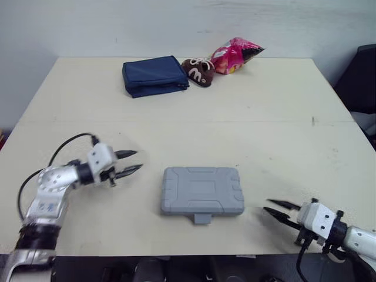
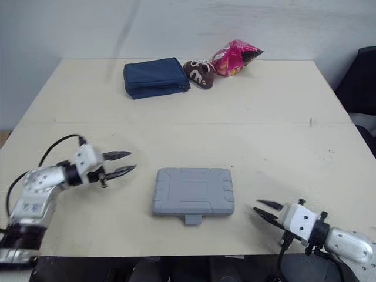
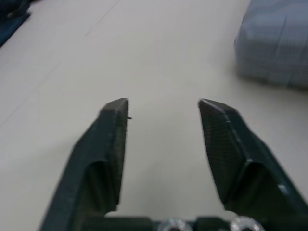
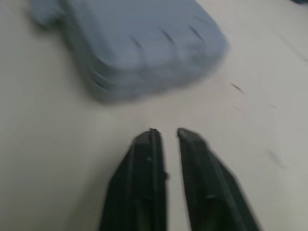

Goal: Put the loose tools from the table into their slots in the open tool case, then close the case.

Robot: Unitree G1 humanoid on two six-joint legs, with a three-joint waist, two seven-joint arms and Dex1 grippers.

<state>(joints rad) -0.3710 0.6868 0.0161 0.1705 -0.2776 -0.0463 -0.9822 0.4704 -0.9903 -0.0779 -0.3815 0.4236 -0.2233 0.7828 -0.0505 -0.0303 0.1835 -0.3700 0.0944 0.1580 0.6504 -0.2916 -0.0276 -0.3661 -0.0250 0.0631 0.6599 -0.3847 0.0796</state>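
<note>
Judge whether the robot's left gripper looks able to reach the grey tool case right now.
Probably yes: the left gripper, open, points toward the grey tool case, with only bare table between them.

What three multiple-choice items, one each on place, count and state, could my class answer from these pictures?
1. Where does the pink bag lie? A) at the far side of the table, beside the brown shoe; B) at the near edge; C) on the floor.
2. How many things lie at the far side? A) one; B) three; C) five.
3. The grey case is: A) open; B) closed; C) standing on edge.
Answers: 1 A, it lies next to the shoe at the back; 2 B, the blue pouch, shoe and bag; 3 B, its lid lies flat and shut.
</note>
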